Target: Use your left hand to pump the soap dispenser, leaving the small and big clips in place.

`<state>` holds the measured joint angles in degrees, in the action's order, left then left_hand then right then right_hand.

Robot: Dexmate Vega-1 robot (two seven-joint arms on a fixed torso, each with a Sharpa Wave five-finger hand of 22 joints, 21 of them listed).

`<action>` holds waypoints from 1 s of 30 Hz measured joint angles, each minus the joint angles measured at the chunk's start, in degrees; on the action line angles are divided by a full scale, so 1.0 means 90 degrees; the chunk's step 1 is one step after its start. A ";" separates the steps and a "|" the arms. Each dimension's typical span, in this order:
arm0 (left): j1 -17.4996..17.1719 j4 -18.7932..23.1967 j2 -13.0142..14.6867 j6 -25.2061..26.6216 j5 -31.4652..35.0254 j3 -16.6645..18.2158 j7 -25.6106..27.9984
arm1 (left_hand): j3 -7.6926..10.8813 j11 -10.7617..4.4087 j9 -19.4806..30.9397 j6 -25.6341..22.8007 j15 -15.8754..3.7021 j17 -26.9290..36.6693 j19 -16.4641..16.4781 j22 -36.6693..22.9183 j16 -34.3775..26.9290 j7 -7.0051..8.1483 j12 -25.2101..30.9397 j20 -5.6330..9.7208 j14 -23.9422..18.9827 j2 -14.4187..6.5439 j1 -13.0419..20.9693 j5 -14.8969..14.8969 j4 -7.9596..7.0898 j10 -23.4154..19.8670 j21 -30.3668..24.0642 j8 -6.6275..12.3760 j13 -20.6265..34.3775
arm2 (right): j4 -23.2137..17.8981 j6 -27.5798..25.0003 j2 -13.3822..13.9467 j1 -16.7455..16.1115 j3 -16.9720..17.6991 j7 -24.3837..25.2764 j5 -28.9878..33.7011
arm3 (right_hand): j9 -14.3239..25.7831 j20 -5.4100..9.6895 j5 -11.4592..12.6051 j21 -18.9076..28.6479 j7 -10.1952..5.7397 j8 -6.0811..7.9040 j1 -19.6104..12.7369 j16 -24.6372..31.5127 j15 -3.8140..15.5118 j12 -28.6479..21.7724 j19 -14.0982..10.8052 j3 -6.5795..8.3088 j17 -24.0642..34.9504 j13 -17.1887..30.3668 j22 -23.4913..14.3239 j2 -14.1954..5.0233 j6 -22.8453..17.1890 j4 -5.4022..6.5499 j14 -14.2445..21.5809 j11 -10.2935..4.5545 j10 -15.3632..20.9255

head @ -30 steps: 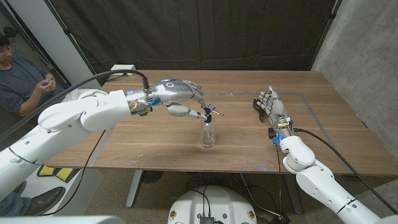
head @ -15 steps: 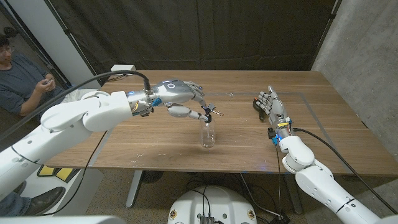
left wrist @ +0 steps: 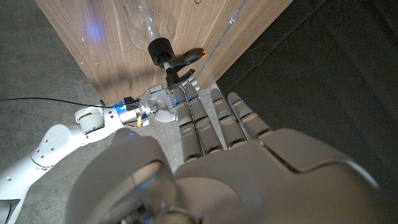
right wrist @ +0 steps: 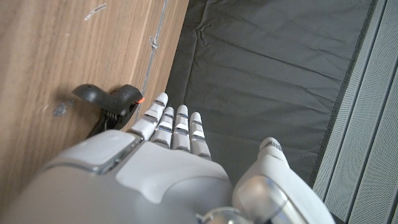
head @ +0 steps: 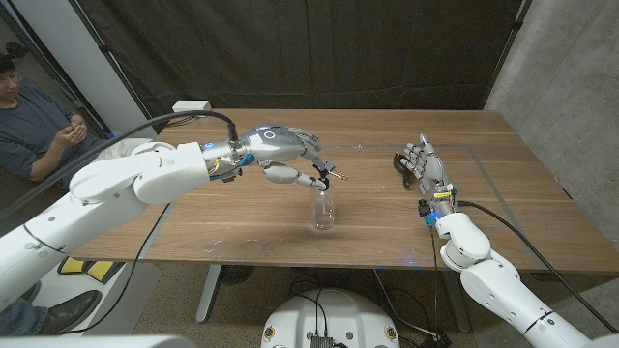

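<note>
Lab or test space: black curtain backdrop (head: 319, 48), bare wooden table (head: 242, 217), concrete wall (head: 571, 87), seated person (head: 29, 116) watching.

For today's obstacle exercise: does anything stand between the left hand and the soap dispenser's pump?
Nothing visible does. The left hand is at the top of the dispenser, its fingers at the pump head. The big clip lies apart, by the right hand.

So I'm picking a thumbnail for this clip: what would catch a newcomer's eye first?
First, the left hand reaching over the table's middle, its fingers at the top of the clear soap dispenser. Next, the right hand standing upright at the right side, fingers apart, beside a black clip. A seated person shows at the far left edge.
</note>
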<state>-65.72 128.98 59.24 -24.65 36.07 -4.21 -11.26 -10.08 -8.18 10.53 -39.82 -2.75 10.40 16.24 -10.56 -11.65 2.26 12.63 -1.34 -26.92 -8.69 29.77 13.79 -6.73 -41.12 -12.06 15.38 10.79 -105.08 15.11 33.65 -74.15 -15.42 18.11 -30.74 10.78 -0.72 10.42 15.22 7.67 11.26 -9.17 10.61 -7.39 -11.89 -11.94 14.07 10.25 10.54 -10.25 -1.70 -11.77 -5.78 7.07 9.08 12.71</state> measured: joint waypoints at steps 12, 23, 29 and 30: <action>0.0097 0.0036 0.0040 0.0107 0.0001 -0.0151 0.0018 | 0.0000 -0.0001 0.0000 -0.0032 0.0000 0.0000 -0.0034 0.0000 0.0000 0.0032 0.0000 -0.0035 0.0000 -0.0028 0.0028 0.0000 0.0000 -0.0002 0.0025 -0.0038 0.0000 | 0.0035 0.0094 -0.0015 -0.0078 0.0062 -0.0013 -0.0038 | 0.0000 0.0000 0.0000 0.0000 0.0000 0.0000 0.0000 0.0000 0.0001 0.0000 0.0000 0.0000 0.0000 0.0000 0.0000 0.0000 0.0000 0.0000 0.0000 0.0000 0.0000; 0.0164 0.0066 0.0067 0.0222 0.0018 -0.0293 0.0018 | 0.0000 -0.0024 0.0000 -0.0114 0.0000 0.0000 -0.0034 0.0000 -0.0001 0.0045 0.0000 -0.0034 0.0000 -0.0027 0.0027 0.0015 0.0001 -0.0091 0.0025 -0.0037 0.0000 | 0.0067 0.0126 -0.0021 -0.0109 0.0104 -0.0047 -0.0093 | -0.0001 -0.0045 0.0000 0.0000 0.0000 0.0000 0.0000 0.0000 0.0002 0.0000 -0.0045 0.0000 0.0000 -0.0001 0.0000 0.0000 0.0000 0.0000 0.0001 0.0000 0.0000; 0.0209 0.0068 0.0089 0.0288 0.0028 -0.0373 0.0019 | 0.0026 -0.0009 -0.0002 -0.0138 0.0000 0.0000 -0.0033 0.0001 -0.0001 0.0021 0.0000 -0.0034 0.0000 -0.0027 0.0027 0.0025 -0.0026 -0.0106 0.0024 -0.0038 0.0000 | 0.0068 0.0122 -0.0009 -0.0119 0.0130 -0.0048 -0.0119 | 0.0000 -0.0045 0.0000 0.0000 0.0000 0.0000 0.0000 0.0000 0.0003 0.0000 -0.0045 0.0000 0.0000 -0.0001 0.0000 0.0000 0.0000 0.0000 0.0001 0.0000 0.0000; 0.0214 0.0069 0.0092 0.0298 0.0029 -0.0380 0.0020 | 0.0027 -0.0009 -0.0002 -0.0148 0.0000 0.0000 -0.0033 0.0001 -0.0001 0.0012 0.0000 -0.0034 0.0000 -0.0027 0.0027 0.0025 -0.0026 -0.0131 0.0024 -0.0038 0.0000 | 0.0067 0.0119 -0.0008 -0.0120 0.0135 -0.0048 -0.0123 | -0.0001 -0.0045 0.0000 0.0000 0.0000 0.0000 0.0000 0.0000 0.0003 0.0000 -0.0045 0.0000 0.0000 -0.0001 0.0000 0.0000 0.0000 0.0000 0.0001 0.0000 0.0000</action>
<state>-63.80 129.60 60.07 -21.98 36.33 -7.63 -11.08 -9.85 -8.25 10.51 -41.16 -2.74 10.40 15.94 -10.55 -11.66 2.36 12.63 -1.65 -26.91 -8.93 30.01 14.01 -6.96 -42.30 -11.84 15.03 10.79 -104.48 16.19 33.58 -75.22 -14.20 17.68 -31.85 10.78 -1.13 10.42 15.22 7.67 11.26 -9.17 10.61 -7.36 -11.89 -12.34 14.07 10.25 10.53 -10.25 -1.70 -11.77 -5.77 7.08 9.08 12.71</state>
